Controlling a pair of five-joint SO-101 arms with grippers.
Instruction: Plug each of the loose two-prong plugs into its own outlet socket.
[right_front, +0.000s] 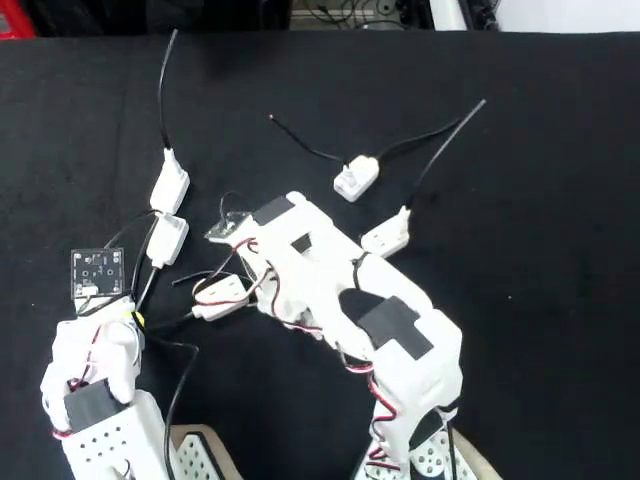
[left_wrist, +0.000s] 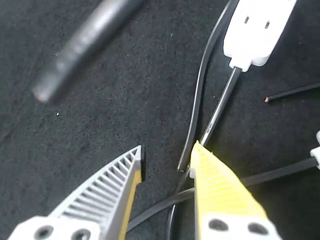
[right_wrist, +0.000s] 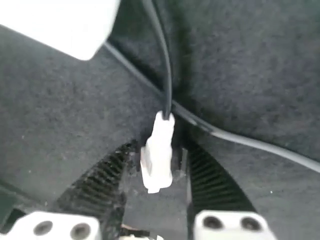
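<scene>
Two white robot arms sit side by side on a black cloth-covered table (right_front: 560, 300) strewn with white plugs, sockets and thin black cables. The right gripper (right_wrist: 161, 147) is low over the cloth with its two dark ribbed fingers (right_wrist: 102, 180) standing on either side of a small white plug (right_wrist: 157, 160). The plug stands between them with its black cable (right_wrist: 162, 65) leading away from its far end. The jaws are narrowly parted around the plug, and a dark sliver of gap shows on one side, so they flank it without pressing. From above, this plug lies near the middle of the table, at the tip of the right arm. The left gripper (left_wrist: 166, 147) is partly open and holds nothing, with one grey finger (left_wrist: 110, 185) and one yellow finger (left_wrist: 220, 190). The yellow fingertip lies over a thin cable (left_wrist: 220, 105) that runs to a white socket (left_wrist: 252, 30) just ahead, whose two slots face up. A second black cable (left_wrist: 200, 85) curves past between the two fingers. From above, that socket lies at the left of the table, end to end with another white piece (right_front: 170, 185). Two more white pieces (right_front: 355, 178) (right_front: 385, 238) lie apart beyond the right arm.
</scene>
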